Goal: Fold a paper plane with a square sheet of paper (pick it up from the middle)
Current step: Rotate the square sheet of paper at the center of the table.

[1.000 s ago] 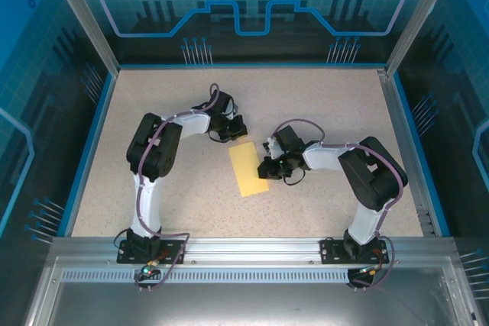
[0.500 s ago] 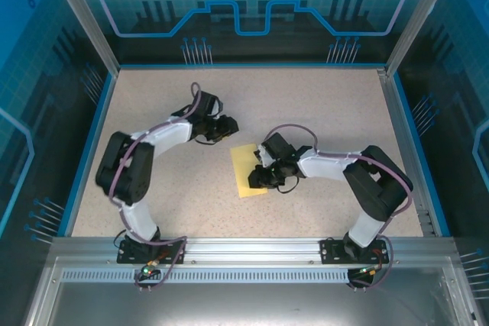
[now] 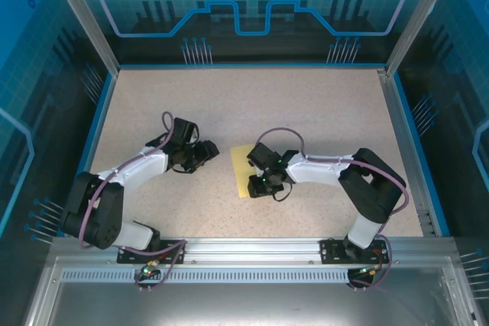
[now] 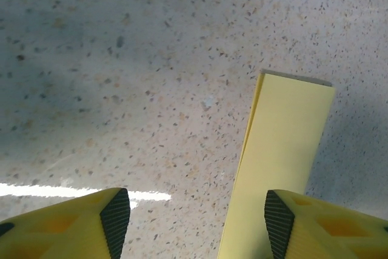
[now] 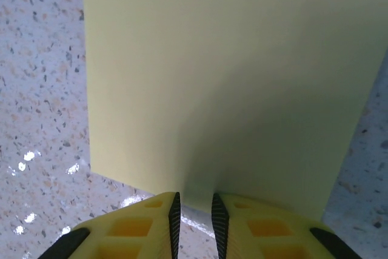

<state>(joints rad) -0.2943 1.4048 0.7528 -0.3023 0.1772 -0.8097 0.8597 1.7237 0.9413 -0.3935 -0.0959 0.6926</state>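
The square sheet of paper (image 3: 241,167) lies on the speckled table, folded into a bright-yellow rectangle with doubled layers along one long edge (image 4: 285,144); it has no plane shape. My left gripper (image 3: 206,152) hovers a short way left of it, apart from it. In the left wrist view that gripper (image 4: 197,219) is open wide over bare table, the paper beside its right finger (image 4: 276,225). My right gripper (image 3: 254,179) sits over the paper's right part. Its jaws (image 5: 194,207) stand a narrow gap apart, and the paper's (image 5: 224,77) near edge reaches just to their tips.
Blue-trimmed transparent walls (image 3: 99,120) enclose the table on three sides. An aluminium rail (image 3: 252,248) runs along the near edge by both arm bases. Bare tabletop (image 3: 306,104) stretches behind the paper.
My left arm has swung back to the left and up, its gripper opening and leaving the paper's far end. My right gripper has slid toward the paper's near edge and parted slightly.
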